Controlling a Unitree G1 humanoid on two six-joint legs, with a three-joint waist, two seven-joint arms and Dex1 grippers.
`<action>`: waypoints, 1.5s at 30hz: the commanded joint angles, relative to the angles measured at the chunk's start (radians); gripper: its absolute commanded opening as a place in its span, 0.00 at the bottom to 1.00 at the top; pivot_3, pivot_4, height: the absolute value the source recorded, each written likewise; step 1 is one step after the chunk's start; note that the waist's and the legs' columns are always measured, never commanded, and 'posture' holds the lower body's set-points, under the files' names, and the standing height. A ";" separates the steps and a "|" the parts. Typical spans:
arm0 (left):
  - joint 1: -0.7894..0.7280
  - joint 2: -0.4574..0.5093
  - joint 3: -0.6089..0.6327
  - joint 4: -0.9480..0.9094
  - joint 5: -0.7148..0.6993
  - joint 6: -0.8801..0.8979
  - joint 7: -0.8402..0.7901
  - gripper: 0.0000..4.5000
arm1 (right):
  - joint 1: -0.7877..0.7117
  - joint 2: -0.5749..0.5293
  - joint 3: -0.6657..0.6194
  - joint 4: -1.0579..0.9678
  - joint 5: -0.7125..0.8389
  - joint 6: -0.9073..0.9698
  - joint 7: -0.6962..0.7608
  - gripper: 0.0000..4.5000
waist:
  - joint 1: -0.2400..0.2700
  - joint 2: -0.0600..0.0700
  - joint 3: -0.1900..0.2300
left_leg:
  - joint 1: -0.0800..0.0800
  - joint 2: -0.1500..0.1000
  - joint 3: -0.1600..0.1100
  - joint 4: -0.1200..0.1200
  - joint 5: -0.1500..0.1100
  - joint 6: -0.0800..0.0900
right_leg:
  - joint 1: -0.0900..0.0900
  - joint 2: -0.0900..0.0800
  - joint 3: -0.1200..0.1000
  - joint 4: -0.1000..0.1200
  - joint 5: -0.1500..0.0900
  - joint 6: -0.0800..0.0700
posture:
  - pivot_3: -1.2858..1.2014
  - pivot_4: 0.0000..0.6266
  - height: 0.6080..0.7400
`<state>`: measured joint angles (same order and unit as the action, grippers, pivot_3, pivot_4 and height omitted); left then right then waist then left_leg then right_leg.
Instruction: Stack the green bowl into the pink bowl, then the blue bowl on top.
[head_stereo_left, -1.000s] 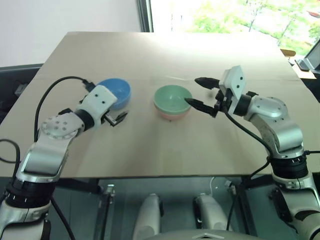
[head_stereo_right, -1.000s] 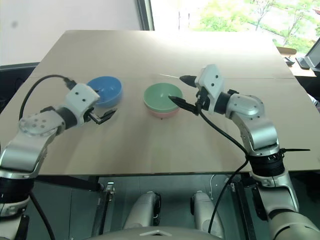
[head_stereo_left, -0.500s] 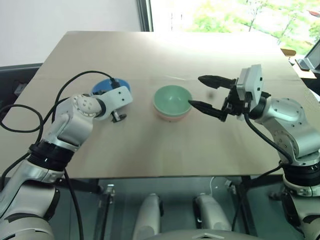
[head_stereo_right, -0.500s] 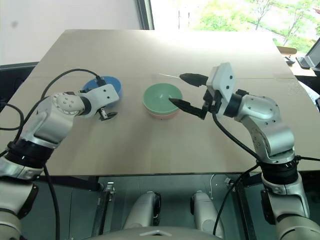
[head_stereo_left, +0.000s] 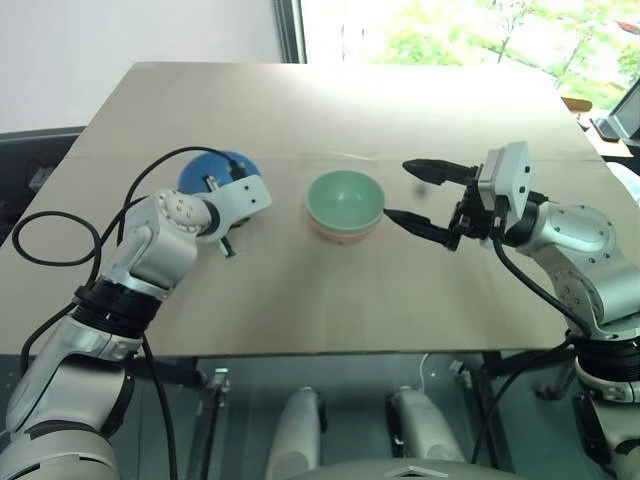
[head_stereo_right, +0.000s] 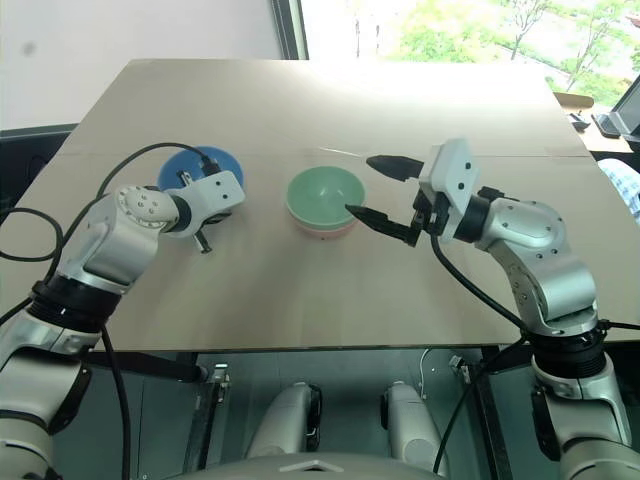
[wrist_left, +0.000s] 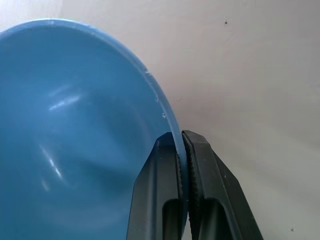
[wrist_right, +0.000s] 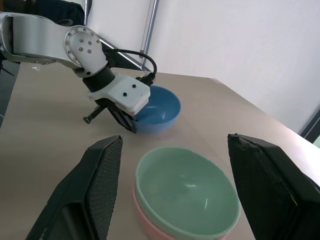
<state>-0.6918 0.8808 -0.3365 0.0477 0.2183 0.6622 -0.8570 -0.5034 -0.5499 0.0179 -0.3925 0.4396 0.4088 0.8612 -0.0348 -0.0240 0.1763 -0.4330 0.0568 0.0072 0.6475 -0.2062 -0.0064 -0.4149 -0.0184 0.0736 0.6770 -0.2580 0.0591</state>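
The green bowl (head_stereo_left: 344, 198) sits nested in the pink bowl (head_stereo_left: 345, 236) at the middle of the table; only the pink rim shows beneath it. To their left stands the blue bowl (head_stereo_left: 203, 167). My left gripper (wrist_left: 181, 140) is shut on the blue bowl's (wrist_left: 75, 130) rim, one finger inside and one outside. The wrist housing hides the near part of that bowl in the eye views. My right gripper (head_stereo_left: 397, 189) hovers open just right of the green bowl (wrist_right: 187, 187), with nothing between its fingers.
The wooden table (head_stereo_left: 330, 290) has bare surface in front of and behind the bowls. A black cable (head_stereo_left: 60, 235) loops from my left wrist over the table's left edge. Dark objects (head_stereo_left: 612, 128) lie beyond the far right corner.
My left gripper swung forward onto the blue bowl's near rim and shut on it. The right gripper drew back a little to the right, away from the green bowl, still open.
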 joint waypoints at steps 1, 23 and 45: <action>-0.051 -0.004 0.119 -0.057 -0.066 -0.054 -0.016 0.01 | 0.031 -0.032 -0.060 -0.050 0.003 -0.023 -0.019 0.79 | 0.001 0.000 0.000 | 0.000 0.000 0.000 0.000 0.000 0.000 | 0.000 0.000 0.000 0.000 0.000 0.000 | 0.52 0.24 1.00; -0.258 -0.192 0.072 0.136 -0.280 -0.685 -0.426 0.01 | 0.469 -0.212 -0.407 -0.332 0.110 0.090 -0.112 0.79 | 0.021 0.000 0.000 | 0.001 0.000 0.000 0.003 0.000 0.000 | 0.002 0.000 0.001 0.000 0.000 0.000 | 0.52 0.24 1.00; -0.061 -0.177 0.331 -0.122 -0.503 -0.255 -0.307 0.45 | 0.361 -0.228 -0.339 -0.271 0.271 0.182 -0.117 1.00 | 0.014 0.000 0.000 | 0.001 0.000 -0.001 0.003 0.000 0.000 | 0.003 0.000 0.000 0.001 0.000 0.000 | 0.52 0.24 1.00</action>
<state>-0.7713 0.7012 -0.0772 0.0079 -0.2291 0.3708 -1.2096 -0.1323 -0.7622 -0.3138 -0.6590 0.6925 0.5917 0.7305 -0.0209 -0.0240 0.1761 -0.4319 0.0569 0.0060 0.6505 -0.2062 -0.0063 -0.4121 -0.0181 0.0735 0.6775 -0.2580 0.0595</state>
